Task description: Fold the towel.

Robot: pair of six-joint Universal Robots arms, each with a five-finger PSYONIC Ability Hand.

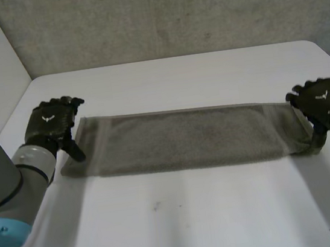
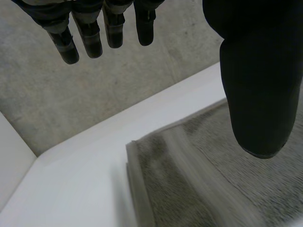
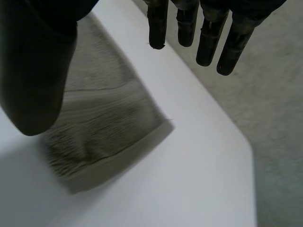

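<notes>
Now: nubby olive towel (image 1: 185, 140), long flat strip on worktop (image 1: 195, 217). Left robot hand (image 1: 50, 123), right robot hand (image 1: 323, 99) at ends, fingers apart.

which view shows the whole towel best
The head view: the towel lies there end to end as a long strip across the table, with the left hand and right hand at its short ends. Each wrist view gives the short end beside its own hand.

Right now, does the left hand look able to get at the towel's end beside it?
Probably yes: the left hand is open right at that end of the towel, and nothing lies between them on the table.
</notes>
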